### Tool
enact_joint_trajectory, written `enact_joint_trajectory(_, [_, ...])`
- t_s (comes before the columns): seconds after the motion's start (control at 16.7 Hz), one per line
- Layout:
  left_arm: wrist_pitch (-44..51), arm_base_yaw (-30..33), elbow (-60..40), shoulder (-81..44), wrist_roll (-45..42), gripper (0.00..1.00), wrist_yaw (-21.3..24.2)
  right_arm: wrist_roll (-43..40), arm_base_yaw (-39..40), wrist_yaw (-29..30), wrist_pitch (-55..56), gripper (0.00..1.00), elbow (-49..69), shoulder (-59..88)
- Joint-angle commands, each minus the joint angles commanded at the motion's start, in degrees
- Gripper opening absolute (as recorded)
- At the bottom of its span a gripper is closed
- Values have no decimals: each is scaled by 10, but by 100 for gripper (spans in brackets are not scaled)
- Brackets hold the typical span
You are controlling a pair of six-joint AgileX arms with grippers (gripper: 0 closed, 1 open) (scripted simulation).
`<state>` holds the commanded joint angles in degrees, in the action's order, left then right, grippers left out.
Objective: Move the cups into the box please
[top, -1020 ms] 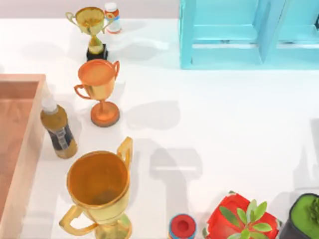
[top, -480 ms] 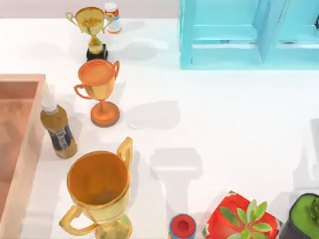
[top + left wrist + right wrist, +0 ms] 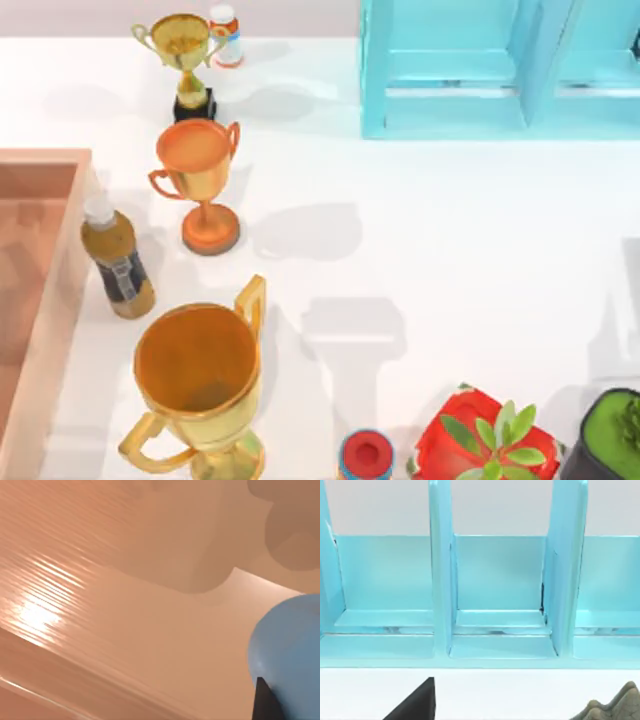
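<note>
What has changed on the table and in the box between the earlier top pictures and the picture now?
Only the shadows on the floor of the box have changed shape and place; a shadow on the table to the right of the big gold trophy also shifted slightly. The orange trophy, the brown bottle and the turquoise cabinet stayed where they were.

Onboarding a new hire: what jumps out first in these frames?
Three trophy cups in a line down the table's left: a big gold one in front, an orange one mid-table, a small gold one at the back. A turquoise shelf cabinet spans the back right. In the left wrist view, a blue cup is over the salmon box floor.
</note>
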<state>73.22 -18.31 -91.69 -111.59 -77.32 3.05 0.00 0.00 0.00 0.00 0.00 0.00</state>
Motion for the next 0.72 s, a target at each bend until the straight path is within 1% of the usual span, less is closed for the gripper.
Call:
enact_joint_trajectory(0.6, [0,0,0,0,0,98,0,0,0,0,0,100,0,0])
enact_joint_trajectory(0.66, [0,0,0,0,0,100,0,0,0,0,0,100,0,0])
enact_joint_trajectory(0.72, [0,0,0,0,0,100,0,0,0,0,0,100,0,0])
